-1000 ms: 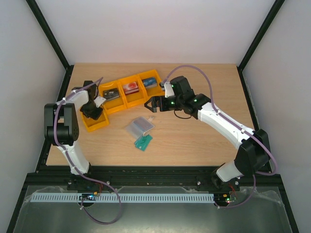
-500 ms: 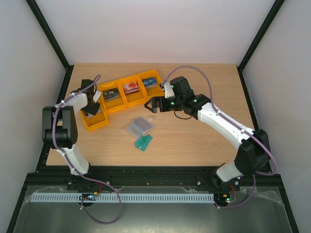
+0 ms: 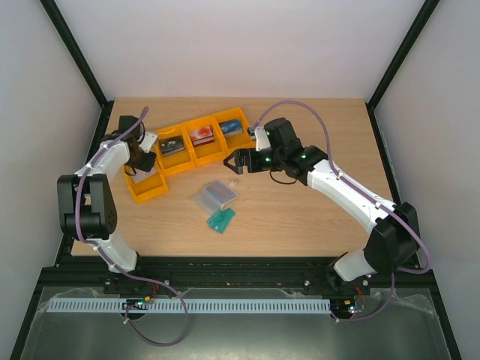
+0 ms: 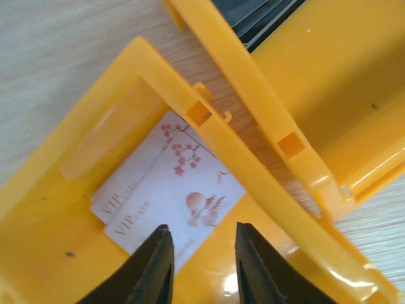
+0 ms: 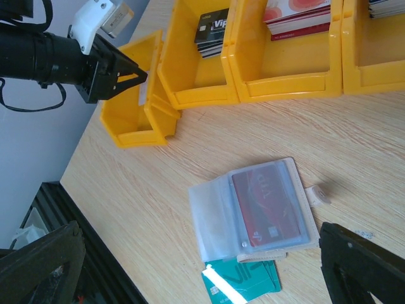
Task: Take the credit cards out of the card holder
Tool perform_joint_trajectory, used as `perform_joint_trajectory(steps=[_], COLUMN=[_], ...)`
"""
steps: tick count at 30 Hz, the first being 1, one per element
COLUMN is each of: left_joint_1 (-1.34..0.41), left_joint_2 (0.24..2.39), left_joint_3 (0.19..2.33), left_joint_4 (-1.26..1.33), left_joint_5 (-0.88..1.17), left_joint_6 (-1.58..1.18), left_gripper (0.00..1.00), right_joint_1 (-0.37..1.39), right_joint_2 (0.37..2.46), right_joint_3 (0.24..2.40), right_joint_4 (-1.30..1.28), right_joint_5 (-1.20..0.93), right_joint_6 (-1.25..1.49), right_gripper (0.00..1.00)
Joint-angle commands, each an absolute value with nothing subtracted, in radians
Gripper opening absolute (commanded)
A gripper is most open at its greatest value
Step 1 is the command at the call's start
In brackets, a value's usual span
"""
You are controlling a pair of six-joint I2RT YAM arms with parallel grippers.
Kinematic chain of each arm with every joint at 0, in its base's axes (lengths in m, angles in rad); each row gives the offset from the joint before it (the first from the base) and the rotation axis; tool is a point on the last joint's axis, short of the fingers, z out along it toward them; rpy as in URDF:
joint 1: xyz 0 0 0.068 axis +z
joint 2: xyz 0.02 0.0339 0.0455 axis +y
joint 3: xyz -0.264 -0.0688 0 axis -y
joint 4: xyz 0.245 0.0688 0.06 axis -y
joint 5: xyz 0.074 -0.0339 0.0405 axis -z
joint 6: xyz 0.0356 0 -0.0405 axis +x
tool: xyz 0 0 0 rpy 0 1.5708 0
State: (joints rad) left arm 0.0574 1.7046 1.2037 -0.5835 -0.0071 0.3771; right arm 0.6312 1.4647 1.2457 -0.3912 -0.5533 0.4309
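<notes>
My left gripper (image 4: 202, 231) has its jaws part-way spread with nothing between them, hanging just above two pale cards (image 4: 171, 190) that lie overlapped on the floor of the end yellow bin (image 4: 82, 126), each printed with blossoms and "VIP card". That bin stands slightly askew at the left end of a row of yellow bins (image 5: 285, 82) along the far side of the table (image 5: 380, 139); the bins next along hold a stack of black cards (image 5: 212, 25) and a stack of red-and-white cards (image 5: 297, 16). My right gripper (image 5: 199, 231) has its jaws spread as wide as they go, empty, poised over the card holder (image 5: 307, 215), which lies open and flat on the wood near the middle of the table, well apart from the bins. A dark red card (image 5: 266, 206) sits in its top clear pocket, and another clear leaf is fanned out to one side. A green card (image 5: 243, 283) lies on the table, touching the holder's near edge and partly tucked under it.
</notes>
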Motion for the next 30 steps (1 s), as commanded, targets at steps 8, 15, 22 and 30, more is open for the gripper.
perform_joint_trajectory(steps=[8, 15, 22, 30], left_joint_1=[0.067, 0.074, 0.090, 0.090], left_joint_2=[1.753, 1.827, 1.867, 1.819], left_joint_3=[1.142, 1.134, 1.140, 1.102], left_joint_4=[-0.714, -0.640, -0.556, -0.426], left_joint_5=[0.076, 0.051, 0.000, -0.117], left_joint_6=[0.243, 0.225, 0.179, 0.169], left_gripper=[0.13, 0.10, 0.12, 0.22], right_joint_1=[0.627, 0.627, 0.627, 0.627], right_joint_2=[1.426, 1.427, 1.416, 1.417], right_joint_3=[1.224, 1.226, 1.226, 1.228], right_joint_4=[-0.387, -0.383, -0.393, -0.389], right_joint_5=[-0.544, -0.546, -0.534, -0.535], right_joint_6=[0.432, 0.437, 0.434, 0.436], right_gripper=[0.99, 0.99, 0.99, 0.99])
